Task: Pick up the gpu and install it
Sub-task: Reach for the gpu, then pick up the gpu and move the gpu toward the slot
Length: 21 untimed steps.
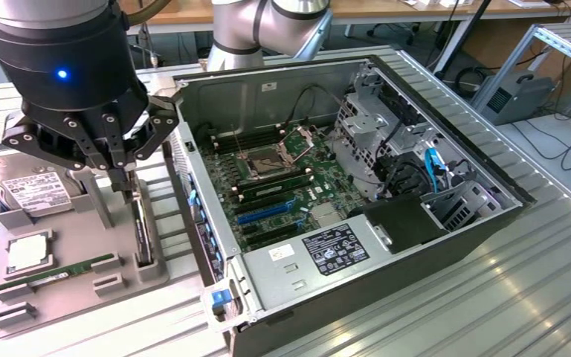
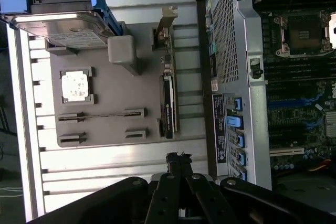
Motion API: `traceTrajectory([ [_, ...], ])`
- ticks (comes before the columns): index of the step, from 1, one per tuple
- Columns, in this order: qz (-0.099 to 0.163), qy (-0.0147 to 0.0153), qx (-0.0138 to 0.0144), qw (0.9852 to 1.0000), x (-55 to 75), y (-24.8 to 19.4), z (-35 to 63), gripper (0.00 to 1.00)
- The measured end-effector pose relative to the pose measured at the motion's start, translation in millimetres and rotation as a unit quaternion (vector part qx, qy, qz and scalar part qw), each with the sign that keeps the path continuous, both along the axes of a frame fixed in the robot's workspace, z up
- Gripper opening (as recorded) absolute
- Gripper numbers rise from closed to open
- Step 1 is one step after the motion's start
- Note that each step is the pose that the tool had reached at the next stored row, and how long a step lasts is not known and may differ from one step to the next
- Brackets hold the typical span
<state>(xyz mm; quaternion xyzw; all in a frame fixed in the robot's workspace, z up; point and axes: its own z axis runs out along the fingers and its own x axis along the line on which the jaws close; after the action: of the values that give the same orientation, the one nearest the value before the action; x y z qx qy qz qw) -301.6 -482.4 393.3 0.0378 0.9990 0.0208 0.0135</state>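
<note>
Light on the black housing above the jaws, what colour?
Blue. The light shows best in the exterior view.

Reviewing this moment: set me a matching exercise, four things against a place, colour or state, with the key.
Things:
1. gpu
2. hard drive
3. RAM stick
4. tool

Descriptions:
A. shut, holding nothing
B. silver, with a white label on top
C. standing on edge in the tray slot nearest the case
D. thin green strip between two small brackets

Pairs: 1-C, 2-B, 3-D, 4-A
</note>
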Motion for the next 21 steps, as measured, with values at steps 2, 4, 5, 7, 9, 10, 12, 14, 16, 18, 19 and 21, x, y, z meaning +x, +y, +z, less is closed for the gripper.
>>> traceTrajectory([
  [2,0.000,0.0000,0.0000,1.0000,0.0,0.0,0.0,0.11],
  [4,0.000,0.0000,0.0000,1.0000,0.0,0.0,0.0,0.11],
  [5,0.000,0.0000,0.0000,1.0000,0.0,0.0,0.0,0.11],
  [7,0.000,0.0000,0.0000,1.0000,0.0,0.0,0.0,0.11],
  [9,0.000,0.0000,0.0000,1.0000,0.0,0.0,0.0,0.11],
  [10,0.000,0.0000,0.0000,1.0000,0.0,0.0,0.0,0.24],
  [12,0.000,0.0000,0.0000,1.0000,0.0,0.0,0.0,0.42],
  [14,0.000,0.0000,0.0000,1.0000,0.0,0.0,-0.4,0.42],
  [16,0.000,0.0000,0.0000,1.0000,0.0,0.1,-3.6,0.42],
  [18,0.000,0.0000,0.0000,1.0000,0.0,0.2,-6.1,0.42],
  [19,0.000,0.0000,0.0000,1.0000,0.0,0.2,-6.7,0.42],
  [21,0.000,0.0000,0.0000,1.0000,0.0,0.2,-8.4,0.42],
])
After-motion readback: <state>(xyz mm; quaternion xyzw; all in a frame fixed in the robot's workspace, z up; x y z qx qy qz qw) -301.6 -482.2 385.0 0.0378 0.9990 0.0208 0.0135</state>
